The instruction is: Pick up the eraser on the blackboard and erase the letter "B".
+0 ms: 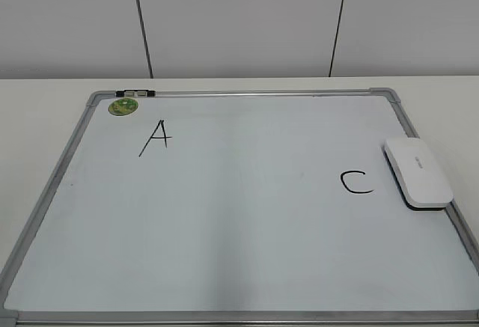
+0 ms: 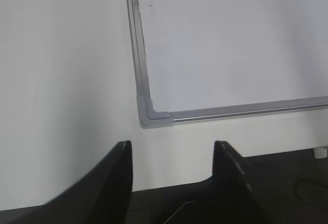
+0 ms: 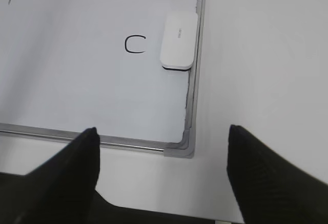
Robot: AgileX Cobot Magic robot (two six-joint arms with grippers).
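Eraser: the eraser [image 1: 418,172] is lying flat on the blackboard [image 1: 224,267], at its right edge and just right of the letter "C" [image 1: 356,182]. Nothing is holding it.
Blackboard: it is lying on the white bench [image 1: 45,110]. The letter "A" [image 1: 156,138] is showing at the far left and the "C" at the right.
Letter "B": no "B" is showing in any view. The area between "A" and "C" is looking clean, with only a very faint mark.
Left fingers: the left gripper [image 2: 171,155] is hovering above the bench, near the near-left corner of the board. Its fingers are standing apart and are holding nothing.
Right fingers: the right gripper [image 3: 163,152] is hovering over the near-right corner. Its fingers are spread wide and are empty, with the eraser well ahead of them.
Green magnet: the green magnet [image 1: 123,106] is sitting at the far-left corner of the board.
Progress: judging from these pictures, the erasing is looking already done, because the "B" is absent and the eraser is resting on the board. Nothing seems to be left.
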